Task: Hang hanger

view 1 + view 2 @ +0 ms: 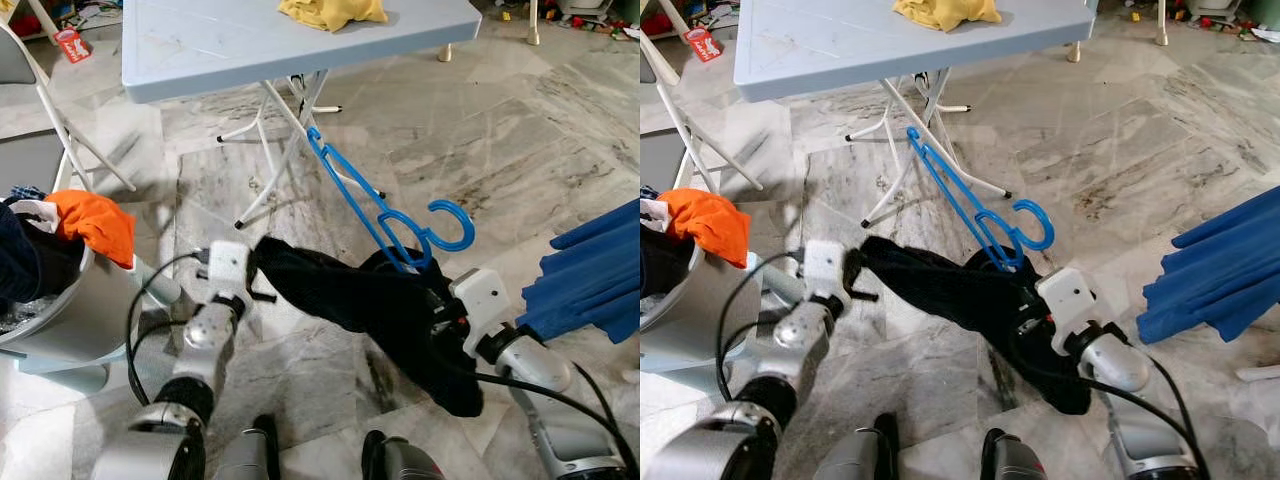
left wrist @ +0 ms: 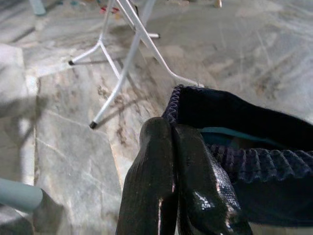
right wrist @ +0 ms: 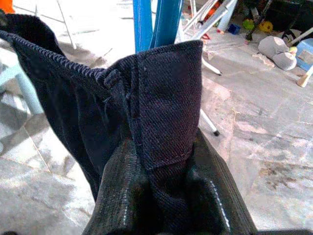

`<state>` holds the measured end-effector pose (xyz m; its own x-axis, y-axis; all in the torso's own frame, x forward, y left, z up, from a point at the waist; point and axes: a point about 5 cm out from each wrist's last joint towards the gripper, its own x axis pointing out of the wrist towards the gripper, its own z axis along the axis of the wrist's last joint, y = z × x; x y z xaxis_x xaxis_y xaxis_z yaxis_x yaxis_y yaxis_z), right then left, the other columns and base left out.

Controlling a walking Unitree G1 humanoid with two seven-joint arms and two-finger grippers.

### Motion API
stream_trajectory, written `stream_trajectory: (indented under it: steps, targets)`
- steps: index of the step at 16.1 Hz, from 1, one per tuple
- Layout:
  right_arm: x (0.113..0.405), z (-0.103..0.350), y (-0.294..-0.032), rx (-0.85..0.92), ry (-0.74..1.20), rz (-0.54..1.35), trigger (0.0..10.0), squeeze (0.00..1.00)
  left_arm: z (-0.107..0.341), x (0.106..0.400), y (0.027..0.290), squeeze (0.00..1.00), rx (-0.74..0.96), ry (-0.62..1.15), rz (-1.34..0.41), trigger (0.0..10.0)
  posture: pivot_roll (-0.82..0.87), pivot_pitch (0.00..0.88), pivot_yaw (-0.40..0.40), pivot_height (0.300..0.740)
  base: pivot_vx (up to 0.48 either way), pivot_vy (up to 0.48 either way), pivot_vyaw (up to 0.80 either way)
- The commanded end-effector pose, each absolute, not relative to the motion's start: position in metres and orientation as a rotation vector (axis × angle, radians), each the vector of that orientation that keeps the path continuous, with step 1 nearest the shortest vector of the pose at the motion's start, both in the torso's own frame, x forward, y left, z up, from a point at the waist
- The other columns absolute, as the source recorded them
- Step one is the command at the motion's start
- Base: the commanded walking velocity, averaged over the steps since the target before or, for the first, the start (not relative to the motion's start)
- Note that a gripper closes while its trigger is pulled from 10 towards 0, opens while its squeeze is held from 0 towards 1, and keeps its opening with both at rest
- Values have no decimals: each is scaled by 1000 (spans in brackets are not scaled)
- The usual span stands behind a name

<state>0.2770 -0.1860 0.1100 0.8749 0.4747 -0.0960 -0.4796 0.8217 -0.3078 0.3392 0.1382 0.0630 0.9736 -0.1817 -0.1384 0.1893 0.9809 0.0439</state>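
Status: my left gripper (image 1: 256,268) is clenched on the ribbed waistband edge of a dark navy garment (image 1: 375,310); the left wrist view shows both fingers (image 2: 168,181) pressed together over the hem. My right gripper (image 1: 440,318) is clamped on the opposite end of the same waistband, with a flat denim panel pinched between its two pads in the right wrist view. The cloth spans between my two hands above the marble floor (image 1: 560,130), its lower part sagging down on the right side.

The blue plastic hanger (image 1: 385,205) is held tilted off the floor at the garment, its lower end meeting the cloth near my right gripper and its upper end leaning toward the white legs of the grey folding table (image 1: 200,60). Its hook curls out to the right. Whether any part of the hanger is already inside the waistband, I cannot tell.

Recommendation for the step in hand: keep both grips firm and hold the waistband taut and open, so the hanger's arm can pass into the garment rather than catch on the hem. Avoid pulling my hands further apart; the hanger is held with the cloth in my right gripper. A laundry basket (image 1: 70,310) with an orange cloth (image 1: 95,222) sits to my left, well apart.
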Motion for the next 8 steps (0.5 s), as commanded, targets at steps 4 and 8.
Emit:
stream_trajectory:
  steps: [4, 8]
  targets:
    - [278, 111, -193, -382, 35, 516, 10000, 0, 36, 317, 127, 1000, 98, 226, -320, 10000, -116, 236, 18, 740, 0, 0, 0]
    - [276, 107, -195, -492, 74, 580, 10000, 0, 28, 303, 128, 1000, 175, 213, -455, 10000, -118, 236, 16, 740, 0, 0, 0]
